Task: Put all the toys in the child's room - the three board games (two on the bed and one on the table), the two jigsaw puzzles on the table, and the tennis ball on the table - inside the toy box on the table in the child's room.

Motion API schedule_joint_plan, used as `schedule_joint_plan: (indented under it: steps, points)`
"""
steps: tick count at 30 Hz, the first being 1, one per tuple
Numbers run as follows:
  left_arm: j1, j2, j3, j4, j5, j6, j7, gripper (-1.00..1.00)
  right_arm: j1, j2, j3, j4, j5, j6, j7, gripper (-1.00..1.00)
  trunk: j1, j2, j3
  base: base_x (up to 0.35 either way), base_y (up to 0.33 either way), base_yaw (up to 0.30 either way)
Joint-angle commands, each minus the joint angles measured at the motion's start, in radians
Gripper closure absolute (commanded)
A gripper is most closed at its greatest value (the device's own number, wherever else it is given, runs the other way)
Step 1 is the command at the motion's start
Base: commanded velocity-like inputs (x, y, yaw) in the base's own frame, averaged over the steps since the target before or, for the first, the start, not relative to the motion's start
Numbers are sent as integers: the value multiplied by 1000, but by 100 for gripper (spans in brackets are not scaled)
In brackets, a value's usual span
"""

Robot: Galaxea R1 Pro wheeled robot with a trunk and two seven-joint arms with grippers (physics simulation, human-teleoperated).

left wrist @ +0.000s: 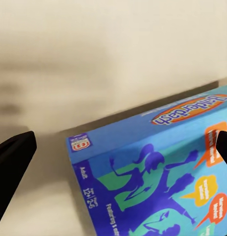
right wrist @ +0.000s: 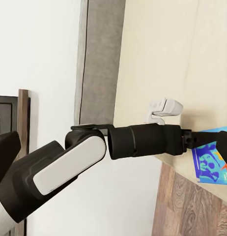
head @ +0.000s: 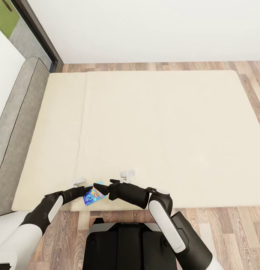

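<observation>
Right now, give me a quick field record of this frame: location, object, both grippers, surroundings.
location: near edge of the bed, cream mattress, grey padded side at the head view's left
object: blue game box at the mattress's near edge
left gripper: at the box, fingers apart, one off its edge and the other over its top; grip cannot be told
right gripper: at the box from the other side; grip cannot be told
floor: wood planks
</observation>
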Motion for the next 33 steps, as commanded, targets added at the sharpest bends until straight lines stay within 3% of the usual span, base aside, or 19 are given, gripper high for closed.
schedule_joint_plan:
  steps: [1,26,33]
  points:
    - [0,-7,1,60,16,10,-4,-100,0,0,-1,0,1,5,3,-100,1,-1,-1,0,0,0]
    - [0,-7,0,60,16,5,-13,-100,0,0,-1,0,1,5,2,-100,1,-1,-1,0,-1,0]
    - [0,-8,0,60,16,6,-12,-100,0,0,-1,0,1,5,2,-100,1,-1,-1,0,-152,0]
